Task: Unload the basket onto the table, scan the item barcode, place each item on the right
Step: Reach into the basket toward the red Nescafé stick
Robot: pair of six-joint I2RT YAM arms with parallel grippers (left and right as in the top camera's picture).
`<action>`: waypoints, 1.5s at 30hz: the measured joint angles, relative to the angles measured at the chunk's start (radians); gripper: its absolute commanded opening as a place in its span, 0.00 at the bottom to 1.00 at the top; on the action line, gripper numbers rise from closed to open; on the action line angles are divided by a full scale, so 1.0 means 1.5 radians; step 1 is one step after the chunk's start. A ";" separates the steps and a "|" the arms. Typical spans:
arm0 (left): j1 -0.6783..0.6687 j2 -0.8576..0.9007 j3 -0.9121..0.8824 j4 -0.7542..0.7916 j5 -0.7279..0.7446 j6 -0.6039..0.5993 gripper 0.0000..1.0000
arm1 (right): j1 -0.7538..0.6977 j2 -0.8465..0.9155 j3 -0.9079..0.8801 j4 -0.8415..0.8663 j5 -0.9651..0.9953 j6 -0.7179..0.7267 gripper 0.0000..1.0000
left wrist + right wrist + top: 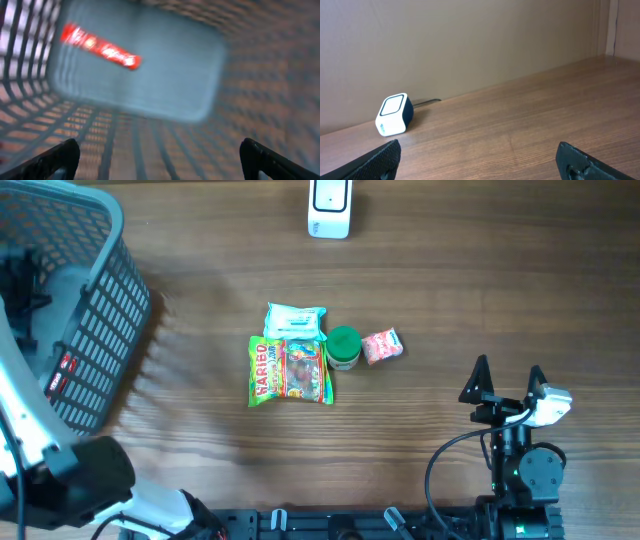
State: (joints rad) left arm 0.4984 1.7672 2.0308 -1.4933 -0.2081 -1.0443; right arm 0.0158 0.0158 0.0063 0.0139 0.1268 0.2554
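The left gripper (160, 159), jaws spread and empty, hangs inside the basket (110, 290), above a red packet (100, 47) lying on the basket floor. The right gripper (508, 375), also spread and empty, sits near the front right of the table (480, 270). At mid-table a Haribo bag (290, 370) touches a white pack (296, 320) and a green-lidded jar (344, 347), with a pink packet (381, 346) just beside the jar. The scanner (329, 210) stands at the far edge, well apart.

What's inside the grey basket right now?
One red packet lies on the basket floor, its print too blurred to read. Overhead, the left arm covers part of the interior.
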 measured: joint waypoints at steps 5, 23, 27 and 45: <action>0.061 0.003 -0.206 0.174 0.006 -0.088 0.99 | 0.000 0.000 0.000 0.000 0.000 0.000 1.00; 0.141 0.003 -0.583 0.573 0.012 -0.170 1.00 | 0.000 0.001 0.000 0.000 0.000 0.000 1.00; 0.141 0.003 -0.583 0.598 0.011 -0.170 1.00 | 0.000 0.001 0.000 0.000 0.000 0.000 1.00; 0.141 0.067 -0.558 0.558 -0.044 -0.140 0.04 | 0.000 0.001 0.000 0.000 0.000 0.000 1.00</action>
State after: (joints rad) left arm 0.7094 1.8675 1.1934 -0.6567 -0.2745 -1.2541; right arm 0.0158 0.0174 0.0063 0.0139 0.1268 0.2554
